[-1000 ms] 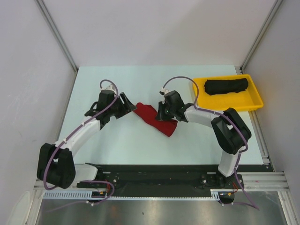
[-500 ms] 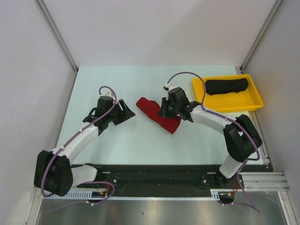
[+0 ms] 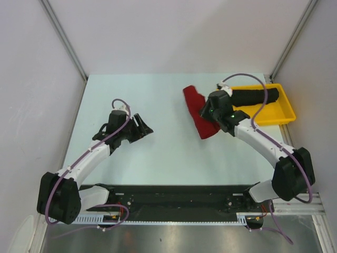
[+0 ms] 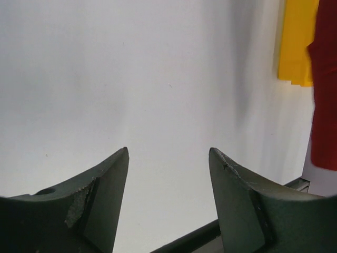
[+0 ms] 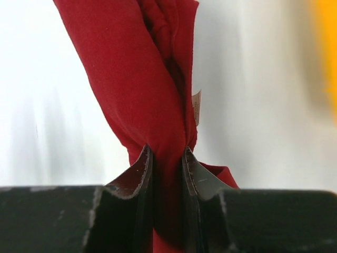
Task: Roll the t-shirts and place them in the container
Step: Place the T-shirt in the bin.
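The deep red t-shirt (image 3: 195, 101), bunched into a long roll, hangs pinched between the jaws of my right gripper (image 3: 205, 114) at the table's far right, just left of the yellow tray. In the right wrist view the red cloth (image 5: 139, 68) fills the narrow gap of the gripper (image 5: 166, 153), with a small label at its edge. The black t-shirt (image 3: 255, 96) lies rolled inside the tray. My left gripper (image 3: 144, 126) stands open and empty over bare table at mid-left, its jaws (image 4: 168, 153) wide apart with the red shirt (image 4: 324, 105) far off to its right.
The yellow tray (image 3: 274, 117) sits at the far right corner, its edge showing in the left wrist view (image 4: 297, 42). White walls and metal posts enclose the table. The black base rail (image 3: 174, 197) runs along the near edge.
My right arm has carried the red t-shirt off the table's middle, up and rightwards to beside the tray. The left gripper has stayed open and empty and drawn back slightly.
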You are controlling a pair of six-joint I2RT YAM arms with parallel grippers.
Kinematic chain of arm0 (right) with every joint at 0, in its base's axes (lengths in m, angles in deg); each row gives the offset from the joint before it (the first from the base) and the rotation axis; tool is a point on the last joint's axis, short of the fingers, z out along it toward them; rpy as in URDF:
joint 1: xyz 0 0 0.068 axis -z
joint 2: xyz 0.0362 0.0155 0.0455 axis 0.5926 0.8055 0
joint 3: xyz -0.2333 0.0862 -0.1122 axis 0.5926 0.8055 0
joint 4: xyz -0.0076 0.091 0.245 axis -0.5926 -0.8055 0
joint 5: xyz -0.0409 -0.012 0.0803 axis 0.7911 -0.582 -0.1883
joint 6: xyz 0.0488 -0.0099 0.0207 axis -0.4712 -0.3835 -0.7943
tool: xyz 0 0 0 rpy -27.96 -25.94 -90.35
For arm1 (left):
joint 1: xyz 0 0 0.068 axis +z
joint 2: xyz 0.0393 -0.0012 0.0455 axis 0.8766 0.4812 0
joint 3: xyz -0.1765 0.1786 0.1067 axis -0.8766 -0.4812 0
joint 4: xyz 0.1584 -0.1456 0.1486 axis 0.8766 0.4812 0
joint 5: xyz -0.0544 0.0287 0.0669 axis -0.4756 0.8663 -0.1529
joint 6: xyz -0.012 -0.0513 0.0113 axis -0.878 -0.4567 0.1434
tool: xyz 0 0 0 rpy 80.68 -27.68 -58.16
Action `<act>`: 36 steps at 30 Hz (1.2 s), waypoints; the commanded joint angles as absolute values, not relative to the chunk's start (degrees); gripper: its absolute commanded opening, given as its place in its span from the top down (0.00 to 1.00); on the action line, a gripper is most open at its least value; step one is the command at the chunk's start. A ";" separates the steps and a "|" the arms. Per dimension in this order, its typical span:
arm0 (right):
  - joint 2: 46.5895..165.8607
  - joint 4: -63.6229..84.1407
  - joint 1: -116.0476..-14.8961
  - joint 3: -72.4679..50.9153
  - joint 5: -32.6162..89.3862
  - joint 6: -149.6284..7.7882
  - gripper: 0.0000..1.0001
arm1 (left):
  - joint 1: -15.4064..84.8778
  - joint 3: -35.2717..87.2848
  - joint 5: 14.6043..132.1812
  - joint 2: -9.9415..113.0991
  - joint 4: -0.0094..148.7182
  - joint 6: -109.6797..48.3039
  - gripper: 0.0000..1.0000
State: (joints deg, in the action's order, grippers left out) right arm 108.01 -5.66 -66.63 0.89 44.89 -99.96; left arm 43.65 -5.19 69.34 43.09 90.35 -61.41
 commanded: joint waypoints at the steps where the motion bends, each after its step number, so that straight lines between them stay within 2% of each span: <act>1: 101.09 -7.51 -64.47 0.26 65.17 -113.22 1.00 | 43.75 -6.79 66.10 41.47 87.01 -62.44 0.32; 4: 99.85 -9.35 -62.81 0.26 79.39 -121.47 1.00 | 43.74 -7.14 65.05 41.65 86.31 -62.44 0.33; 10: 100.99 -17.43 -57.62 0.26 93.57 -142.26 1.00 | 43.57 -6.96 63.64 42.18 86.04 -61.91 0.33; 18: 107.57 -21.84 -48.31 0.17 93.77 -159.10 1.00 | 42.87 -6.00 61.53 44.81 85.07 -61.39 0.33; 36: 124.63 -0.94 -39.07 0.35 89.92 -168.00 1.00 | 42.78 -0.64 58.72 50.88 85.42 -58.31 0.33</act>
